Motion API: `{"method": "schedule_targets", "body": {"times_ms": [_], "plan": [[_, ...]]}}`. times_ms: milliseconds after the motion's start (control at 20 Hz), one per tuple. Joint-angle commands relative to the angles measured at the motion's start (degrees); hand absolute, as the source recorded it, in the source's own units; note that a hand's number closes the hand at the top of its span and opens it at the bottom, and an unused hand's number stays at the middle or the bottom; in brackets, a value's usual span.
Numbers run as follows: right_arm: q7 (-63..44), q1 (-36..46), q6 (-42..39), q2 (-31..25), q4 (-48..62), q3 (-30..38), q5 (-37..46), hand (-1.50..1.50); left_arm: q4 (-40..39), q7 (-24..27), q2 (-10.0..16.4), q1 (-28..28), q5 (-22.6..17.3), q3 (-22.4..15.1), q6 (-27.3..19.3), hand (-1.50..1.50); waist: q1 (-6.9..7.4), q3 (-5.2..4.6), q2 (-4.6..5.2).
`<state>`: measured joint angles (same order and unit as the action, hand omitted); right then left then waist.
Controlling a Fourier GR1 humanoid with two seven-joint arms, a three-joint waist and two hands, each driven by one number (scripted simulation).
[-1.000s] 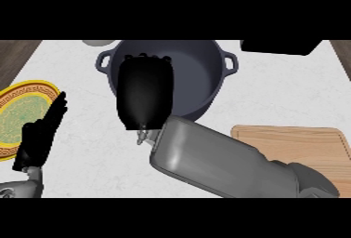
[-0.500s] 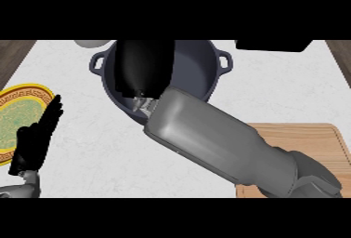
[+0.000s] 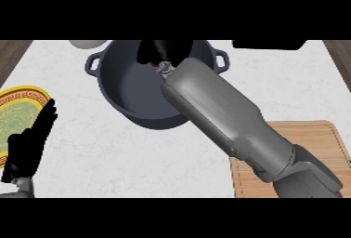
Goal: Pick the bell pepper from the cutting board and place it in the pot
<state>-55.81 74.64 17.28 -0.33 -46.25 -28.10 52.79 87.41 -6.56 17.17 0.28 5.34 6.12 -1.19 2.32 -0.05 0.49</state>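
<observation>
White counter (image 3: 288, 83), pot (image 3: 137, 100) beneath the fingers (image 3: 148, 54): right hand (image 3: 166, 50) curled round the bell pepper (image 3: 156, 64), red sliver just showing. Lower inside the rim before uncurling. Left hand (image 3: 31, 144) resting open, far aside.

The pot (image 3: 132, 95) looks matt metal, the cutting board (image 3: 315, 139) grained wood, the counter (image 3: 137, 158) marbled stone.
</observation>
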Motion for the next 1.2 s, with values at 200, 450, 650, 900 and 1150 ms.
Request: {"method": "schedule_targets", "body": {"times_ms": [200, 450, 650, 900, 1150], "plan": [[13.7, 4.2, 6.9, -2.2, 19.9, 8.8, -2.6, 1.5, -1.6, 1.1, -1.9, -1.6, 2.1, -1.2, -1.6, 0.0, 0.7, -0.02, 0.73], [19.4, 2.8, 11.4, -0.8, 28.1, 10.2, -2.3, 1.5, 1.7, -1.3, -1.3, -1.8, 1.7, -1.5, -0.4, 0.0, 1.37, 0.02, 0.91], [21.2, 4.0, 12.7, -1.2, 30.1, 16.5, -7.7, -1.5, 1.4, -1.1, -1.0, -1.6, 0.7, -1.2, 0.9, 0.0, 2.46, 0.02, 1.37], [30.3, 2.0, 15.2, -1.9, 30.9, 21.6, -12.6, -1.5, 2.3, -1.6, -1.8, -1.9, 1.1, -1.9, 0.5, 0.0, 2.52, 0.08, 1.41], [34.9, 3.7, 18.9, -1.5, 32.4, 23.1, -12.9, -1.5, 1.0, -3.5, -1.7, -5.5, 1.6, -1.6, 0.0, 0.0, 2.08, 0.06, 1.49]]}}
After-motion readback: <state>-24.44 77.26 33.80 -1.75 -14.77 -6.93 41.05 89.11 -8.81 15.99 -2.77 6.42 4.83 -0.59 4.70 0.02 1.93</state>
